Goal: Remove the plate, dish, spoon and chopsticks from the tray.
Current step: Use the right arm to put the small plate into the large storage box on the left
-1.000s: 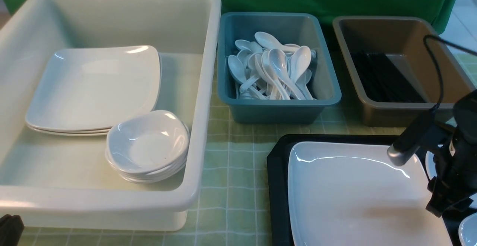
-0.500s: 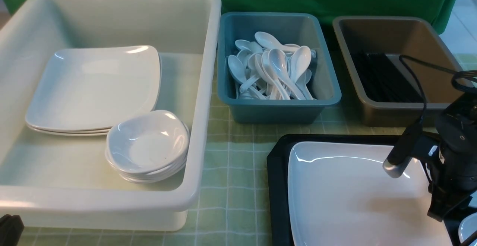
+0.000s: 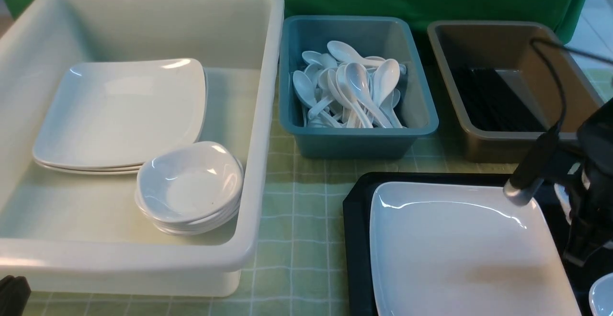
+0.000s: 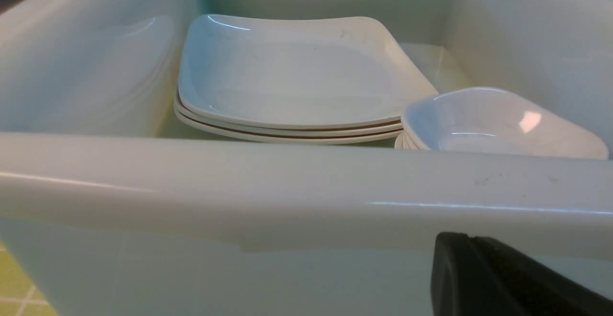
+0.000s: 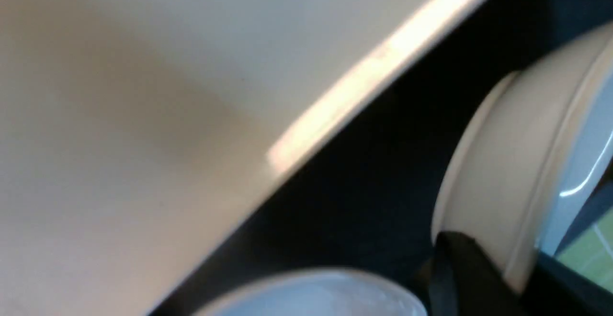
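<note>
Front view: spoon-filled bin [image 3: 357, 144], plate [image 3: 455, 253] on tray [image 3: 357, 239]

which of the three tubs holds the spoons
The teal tub in the middle; the white tub holds plates and dishes, the brown tub black chopsticks.

Tray [image 3: 357, 239]: black, low-rimmed, at the near right of the front view, 1 clipped corner showing. Plate [image 3: 455, 249]: large glossy white square with rounded corners, lying flat on the tray and covering most of its visible floor. Dish [image 5: 503, 163]: small, white, just beside the plate's right edge, tilted steeply, underside foot ring showing.
</note>
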Controlling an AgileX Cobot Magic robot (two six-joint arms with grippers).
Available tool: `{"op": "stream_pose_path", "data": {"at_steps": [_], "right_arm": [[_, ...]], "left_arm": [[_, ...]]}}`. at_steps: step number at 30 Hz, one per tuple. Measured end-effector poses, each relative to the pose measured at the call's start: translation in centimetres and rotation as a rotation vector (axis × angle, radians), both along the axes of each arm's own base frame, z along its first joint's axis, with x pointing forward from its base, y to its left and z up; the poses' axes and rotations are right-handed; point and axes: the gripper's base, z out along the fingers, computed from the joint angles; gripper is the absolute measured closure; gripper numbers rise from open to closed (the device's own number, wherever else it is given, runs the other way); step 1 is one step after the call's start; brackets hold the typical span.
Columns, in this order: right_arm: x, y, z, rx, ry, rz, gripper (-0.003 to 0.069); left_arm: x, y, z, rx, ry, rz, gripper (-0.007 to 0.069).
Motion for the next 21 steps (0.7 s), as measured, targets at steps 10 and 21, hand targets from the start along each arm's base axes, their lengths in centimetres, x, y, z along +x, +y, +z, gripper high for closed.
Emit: {"op": "stream_pose_path", "data": {"at_steps": [10, 21], "right_arm": [[-5.0, 5.9, 16.5, 0.497, -0.263, 0.180, 0.0627], [-5.3, 26.2, 14.9, 0.682, -0.376, 1.097, 0.0628]], "left_arm": [[0.0, 0.0, 0.0, 0.000, 0.000, 0.000, 0.0627], [0.0, 0.0, 0.0, 0.001, 0.000, 0.000, 0.0627]]}}
